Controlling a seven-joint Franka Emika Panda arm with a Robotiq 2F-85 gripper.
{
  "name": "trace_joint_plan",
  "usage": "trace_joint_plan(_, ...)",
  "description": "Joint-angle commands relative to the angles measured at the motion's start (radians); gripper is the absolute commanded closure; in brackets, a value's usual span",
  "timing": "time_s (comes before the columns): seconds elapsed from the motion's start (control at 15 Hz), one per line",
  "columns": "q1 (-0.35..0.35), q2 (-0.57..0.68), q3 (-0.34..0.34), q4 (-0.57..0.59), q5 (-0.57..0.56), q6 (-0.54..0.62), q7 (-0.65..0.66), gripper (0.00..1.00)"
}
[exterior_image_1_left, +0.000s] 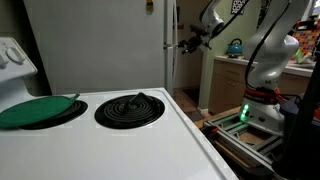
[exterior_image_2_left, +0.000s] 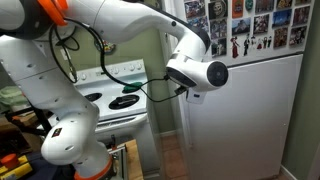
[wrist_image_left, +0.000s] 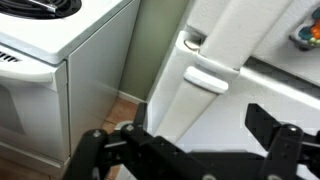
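Gripper (wrist_image_left: 185, 138) was wide open w/ nothing btwn its fingers, hovering just beside the white fridge (exterior_image_2_left: 250, 110) at the edge nearest the stove (exterior_image_2_left: 112, 100). In wrist view a white handle piece (wrist_image_left: 205, 79) on the fridge sat just ahead of the jaws, not touching. Green lid (exterior_image_1_left: 35, 110) lay on a stove burner, well apart.

White arm (exterior_image_2_left: 130, 25), orange band (exterior_image_2_left: 55, 8), black cables (exterior_image_2_left: 100, 62), black pincer (wrist_image_left: 190, 138).

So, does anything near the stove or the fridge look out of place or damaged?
One thing: a flat green disc lies over a burner of the stove, an odd resting place. No spill or damage shows on the fridge.
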Motion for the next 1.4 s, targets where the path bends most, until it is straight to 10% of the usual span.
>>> trace_joint_plan(0.0, -0.013, 0.022, 0.003, -0.001, 0.050, -0.018, 0.078, 0.03)
trace_joint_plan(1.13, -0.005, 0.071, 0.007, -0.008, 0.085, -0.114, 0.154, 0.00)
trace_joint_plan(1.33, -0.006, 0.079, 0.006, -0.008, 0.093, -0.132, 0.153, 0.29)
